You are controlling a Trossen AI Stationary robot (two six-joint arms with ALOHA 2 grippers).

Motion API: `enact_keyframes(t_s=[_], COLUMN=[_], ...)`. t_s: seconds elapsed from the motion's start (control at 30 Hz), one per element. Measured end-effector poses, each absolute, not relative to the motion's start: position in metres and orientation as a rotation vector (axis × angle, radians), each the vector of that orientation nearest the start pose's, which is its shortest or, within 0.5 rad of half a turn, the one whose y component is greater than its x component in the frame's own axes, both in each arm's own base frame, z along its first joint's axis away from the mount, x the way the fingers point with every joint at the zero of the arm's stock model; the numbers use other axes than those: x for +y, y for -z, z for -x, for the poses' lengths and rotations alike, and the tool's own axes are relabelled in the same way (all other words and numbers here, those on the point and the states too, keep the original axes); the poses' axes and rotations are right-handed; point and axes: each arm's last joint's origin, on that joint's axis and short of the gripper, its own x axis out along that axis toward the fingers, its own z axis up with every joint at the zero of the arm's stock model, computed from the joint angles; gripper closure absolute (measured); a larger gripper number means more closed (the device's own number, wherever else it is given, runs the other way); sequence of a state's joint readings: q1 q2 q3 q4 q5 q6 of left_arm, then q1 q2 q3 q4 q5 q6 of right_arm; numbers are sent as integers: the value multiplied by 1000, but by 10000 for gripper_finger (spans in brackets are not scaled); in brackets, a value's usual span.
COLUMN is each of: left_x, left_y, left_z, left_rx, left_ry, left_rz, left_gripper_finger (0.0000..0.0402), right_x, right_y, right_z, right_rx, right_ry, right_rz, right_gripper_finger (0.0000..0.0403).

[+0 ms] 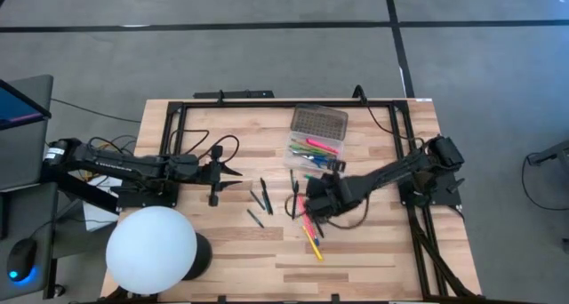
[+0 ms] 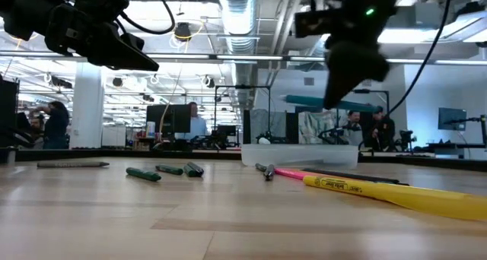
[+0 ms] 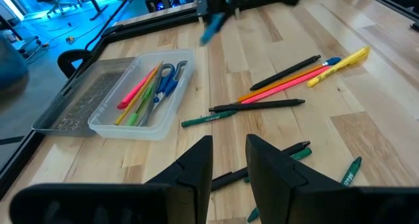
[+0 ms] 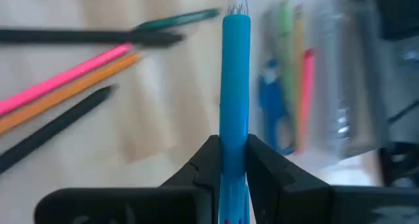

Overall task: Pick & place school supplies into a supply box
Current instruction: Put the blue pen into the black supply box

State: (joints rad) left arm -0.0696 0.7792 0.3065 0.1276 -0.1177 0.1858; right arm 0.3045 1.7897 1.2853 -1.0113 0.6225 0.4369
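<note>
The right gripper (image 4: 228, 160) clamps a blue pen (image 4: 234, 86), long axis running straight out past the fingers, tip aimed past the supply box (image 1: 314, 148); it hangs above the table (image 1: 373, 251) just beside the box, which holds pink, green and orange pens and blue-handled scissors (image 3: 167, 85); the left gripper (image 3: 228, 165) waits apart, fingers narrowly parted, holding nothing.

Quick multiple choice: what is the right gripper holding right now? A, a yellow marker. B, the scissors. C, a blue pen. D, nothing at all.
C: in the right wrist view the right gripper is clamped on a blue pen, while the scissors lie in the box and the yellow marker lies on the table.
</note>
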Motion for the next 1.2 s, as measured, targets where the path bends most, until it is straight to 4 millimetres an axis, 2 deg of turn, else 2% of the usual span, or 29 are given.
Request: enact_keyframes(t_s=[0.27, 0.43, 0.6, 0.8, 1.07, 1.2], left_x=[-8, -8, -8, -8, -8, -8], left_y=[-198, -198, -198, -198, -198, -198], left_z=[-168, -168, -168, -168, -168, -168], left_rx=[348, 348, 350, 354, 354, 354], left_ry=[-16, -17, -17, -16, -17, -18], left_rz=[-218, -218, -218, -217, -213, -210], left_gripper_finger=[315, 315, 315, 315, 315, 315], right_x=[19, -17, -43, -60, -64, -68], right_y=[-205, -206, -205, -205, -205, -205], right_z=[-332, -337, -336, -334, -336, -337], right_rx=[1277, 1279, 1305, 1331, 1366, 1354], right_ry=[600, 644, 653, 622, 461, 417], right_rz=[343, 291, 194, 167, 273, 257], right_gripper_finger=[365, 356, 357, 357, 358, 358])
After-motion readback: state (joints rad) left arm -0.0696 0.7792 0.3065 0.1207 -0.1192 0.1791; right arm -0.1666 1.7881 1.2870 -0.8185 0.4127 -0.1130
